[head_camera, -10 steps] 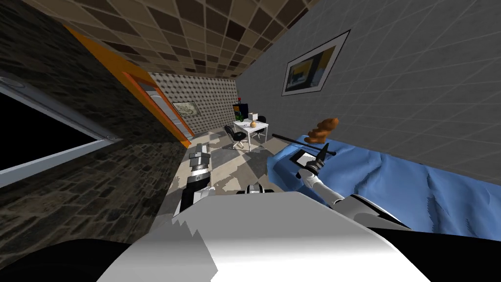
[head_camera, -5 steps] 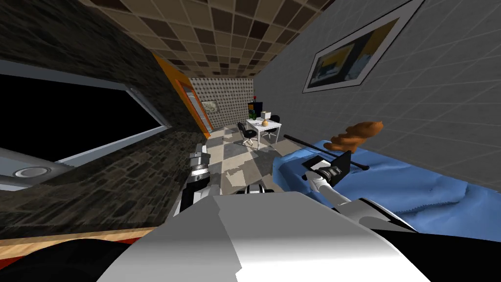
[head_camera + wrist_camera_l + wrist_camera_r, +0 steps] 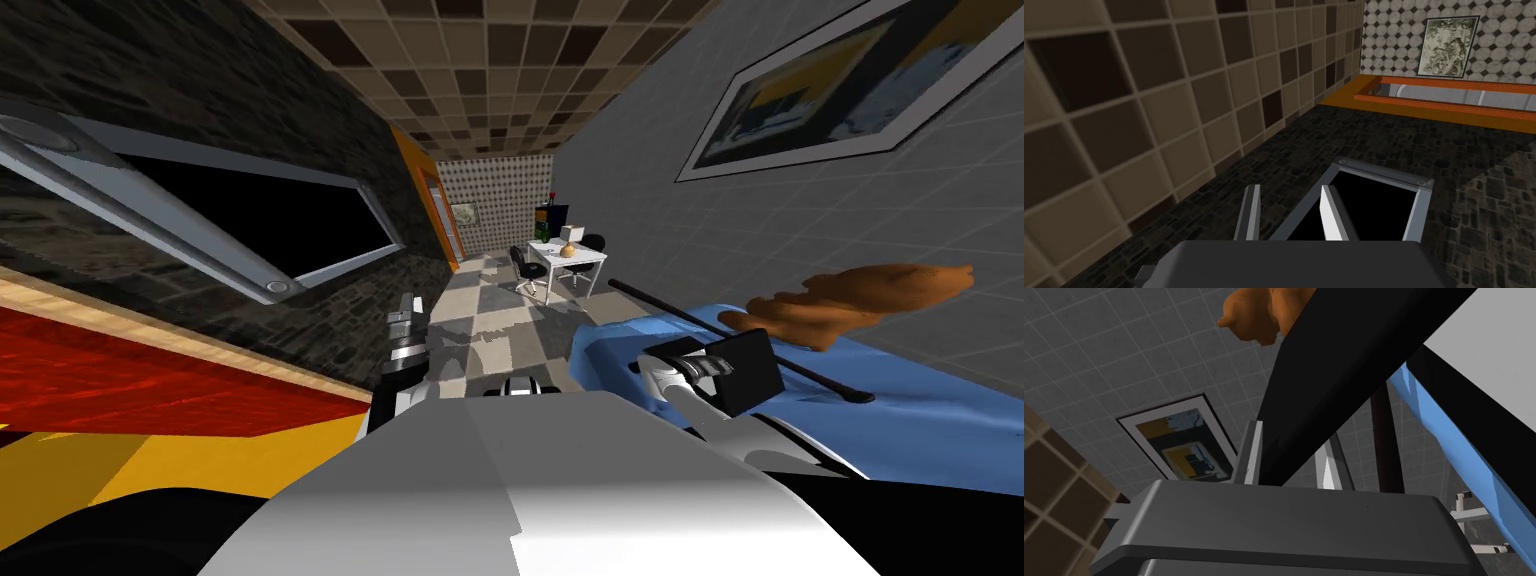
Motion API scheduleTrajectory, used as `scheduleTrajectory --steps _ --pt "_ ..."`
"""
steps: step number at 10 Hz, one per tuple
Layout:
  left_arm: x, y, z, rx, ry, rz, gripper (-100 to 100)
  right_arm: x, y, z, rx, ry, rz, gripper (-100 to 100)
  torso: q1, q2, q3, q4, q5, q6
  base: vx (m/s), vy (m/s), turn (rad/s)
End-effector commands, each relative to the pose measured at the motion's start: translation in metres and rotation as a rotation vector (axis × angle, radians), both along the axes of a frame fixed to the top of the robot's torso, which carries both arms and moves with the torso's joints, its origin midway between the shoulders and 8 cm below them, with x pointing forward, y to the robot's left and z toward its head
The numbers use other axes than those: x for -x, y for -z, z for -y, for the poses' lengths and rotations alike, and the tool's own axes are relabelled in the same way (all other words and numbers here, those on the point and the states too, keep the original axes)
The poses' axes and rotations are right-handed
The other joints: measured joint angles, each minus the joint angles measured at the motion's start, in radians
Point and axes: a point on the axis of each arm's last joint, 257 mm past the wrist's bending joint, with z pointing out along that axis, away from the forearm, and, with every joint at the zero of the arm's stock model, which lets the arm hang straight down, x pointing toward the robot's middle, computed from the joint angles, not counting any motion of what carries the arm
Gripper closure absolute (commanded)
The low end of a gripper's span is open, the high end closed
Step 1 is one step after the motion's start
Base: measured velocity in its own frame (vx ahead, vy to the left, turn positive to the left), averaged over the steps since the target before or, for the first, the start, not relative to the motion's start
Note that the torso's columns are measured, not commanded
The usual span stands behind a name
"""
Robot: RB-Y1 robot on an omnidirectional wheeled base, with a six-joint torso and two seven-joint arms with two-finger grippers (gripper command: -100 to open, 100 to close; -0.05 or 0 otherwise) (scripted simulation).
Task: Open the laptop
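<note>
The laptop lies on a blue bed [image 3: 900, 420] to my right. Its black lid [image 3: 745, 370] stands raised beside my right gripper [image 3: 700, 368]. In the right wrist view the lid [image 3: 1334, 363] runs edge-on between the fingers [image 3: 1251, 453], which stand apart with a gap beside it, so the right gripper [image 3: 1289, 463] is open around it. Beyond the lid lies the laptop's pale grey, black-framed other half [image 3: 1484, 348]. My left gripper [image 3: 1291, 215], seen in the head view [image 3: 405, 320] low over the floor, is open and holds nothing.
A brown plush toy [image 3: 850, 300] and a thin black rod [image 3: 700, 320] lie on the bed behind the laptop. A white desk [image 3: 565, 262] with dark chairs stands at the room's far end. A stone wall with a black window area [image 3: 270, 220] runs along my left.
My head view has swung and rolled, and the bed looms closer. The black lid already stood at a steep tilt before, while my right fingers are still open around it.
</note>
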Motion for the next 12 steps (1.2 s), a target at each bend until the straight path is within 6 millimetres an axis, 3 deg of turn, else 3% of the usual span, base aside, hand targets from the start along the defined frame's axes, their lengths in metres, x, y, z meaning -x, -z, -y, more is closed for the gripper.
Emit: scheduleTrajectory --steps 1,4,5,6,7,8,10,11,12 --pt "0.000 0.000 0.000 0.000 0.000 0.000 0 0.039 -0.002 0.018 0.009 0.109 -0.038 100 0.000 -0.002 -0.001 -0.001 0.001 0.003 -0.097 -0.022 0.327" --pt "0.000 0.000 0.000 0.000 0.000 0.000 0 0.056 0.002 0.023 0.014 0.136 -0.073 100 0.000 -0.002 -0.001 -0.001 0.000 0.002 -0.066 -0.011 0.213" --pt "0.000 0.000 0.000 0.000 0.000 0.000 0 0.044 -0.001 0.020 0.011 0.117 -0.048 100 0.000 -0.004 -0.003 -0.002 0.000 0.003 0.007 0.002 -0.056" --pt "0.000 0.000 0.000 0.000 0.000 0.000 0 0.083 -0.002 0.031 0.010 0.218 -0.089 100 0.000 -0.005 -0.003 -0.001 0.001 0.000 -0.083 -0.020 0.382" --pt "0.000 0.000 0.000 0.000 0.000 0.000 0 0.083 -0.002 0.031 0.010 0.218 -0.089 100 -0.001 0.000 0.000 0.000 0.000 -0.002 -0.121 -0.016 0.454" --pt "0.000 0.000 0.000 0.000 0.000 0.000 0 0.123 -0.003 0.038 0.006 0.319 -0.125 100 0.001 0.002 0.001 0.001 0.000 -0.002 -0.181 0.028 0.456" --pt "0.000 0.000 0.000 0.000 0.000 0.000 0 0.123 -0.003 0.038 0.006 0.319 -0.130 100 0.002 0.001 0.001 0.000 0.001 0.001 -0.104 0.025 0.342" --pt "0.000 0.000 0.000 0.000 0.000 0.000 0 0.098 -0.007 0.030 0.016 0.287 -0.130 -100 -0.001 -0.006 -0.004 -0.002 0.001 0.000 -0.012 -0.028 -0.153" --pt "0.000 0.000 0.000 0.000 -0.001 -0.001 0 0.077 -0.015 0.022 0.020 0.272 -0.113 -100 -0.005 -0.008 -0.005 -0.003 -0.001 0.002 0.015 -0.070 -0.411"
